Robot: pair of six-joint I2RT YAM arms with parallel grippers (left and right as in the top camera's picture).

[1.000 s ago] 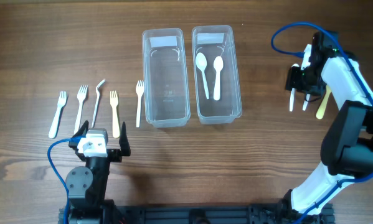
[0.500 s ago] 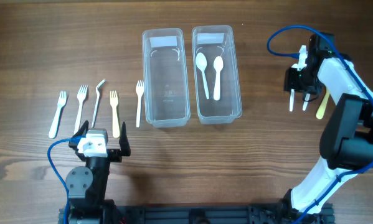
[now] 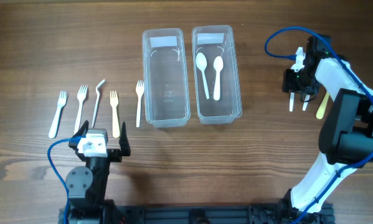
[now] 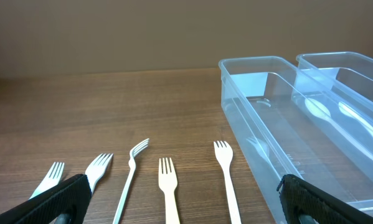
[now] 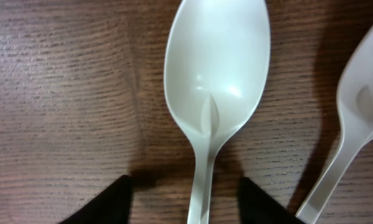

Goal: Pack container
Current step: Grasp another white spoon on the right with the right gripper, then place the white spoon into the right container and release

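**Straddling a loose spoon, right of the containers**

We see the right gripper (image 5: 185,200) low over the table (image 3: 49,37), its two dark fingers (image 5: 99,202) apart. A white spoon (image 5: 216,74) lies face up between them. Its handle runs down through the gap and its bowl sits just ahead of the tips. We cannot tell whether either finger touches the handle. A second spoon (image 5: 360,112) lies just beside it.

From overhead this gripper (image 3: 297,84) is well apart from the right container (image 3: 230,37), which holds two white spoons (image 3: 209,70). The left container (image 3: 165,112) stands just beside it.

Our left gripper (image 4: 186,205) rests near the table's front edge, fingers wide apart and holding nothing. Five forks (image 3: 98,106) lie in a row just beyond it.
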